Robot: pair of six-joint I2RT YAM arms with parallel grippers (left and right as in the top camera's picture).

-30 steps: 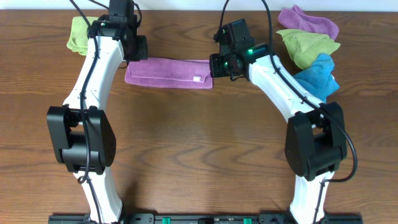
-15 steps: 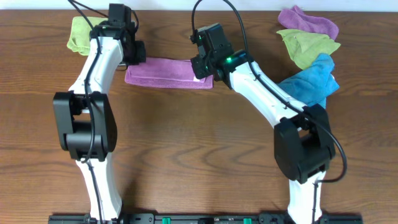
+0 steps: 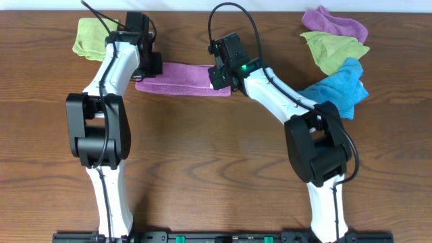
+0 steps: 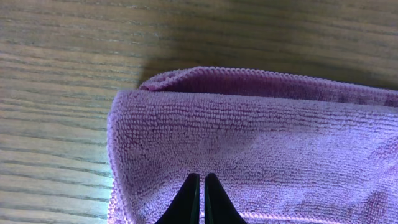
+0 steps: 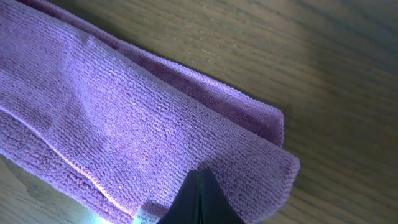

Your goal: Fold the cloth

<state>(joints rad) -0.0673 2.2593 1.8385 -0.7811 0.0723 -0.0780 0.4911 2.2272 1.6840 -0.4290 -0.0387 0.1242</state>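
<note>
A purple cloth (image 3: 182, 75) lies on the wooden table as a long folded strip. My left gripper (image 3: 150, 67) is over its left end; in the left wrist view its fingertips (image 4: 202, 186) are shut together just above the cloth (image 4: 261, 137) near the left edge. My right gripper (image 3: 220, 73) is over the right end; in the right wrist view its fingertips (image 5: 199, 186) are shut, hovering above the cloth (image 5: 124, 112) close to the folded corner and a small white label (image 5: 146, 218). The cloth lies flat under both.
A green cloth (image 3: 88, 37) lies crumpled at the back left. At the back right lie another purple cloth (image 3: 334, 23), a green cloth (image 3: 334, 48) and a blue cloth (image 3: 341, 84).
My right gripper has moved left from beside the strip's right end to above it. My left arm has shifted slightly at the left end. The cloth has kept its shape.
</note>
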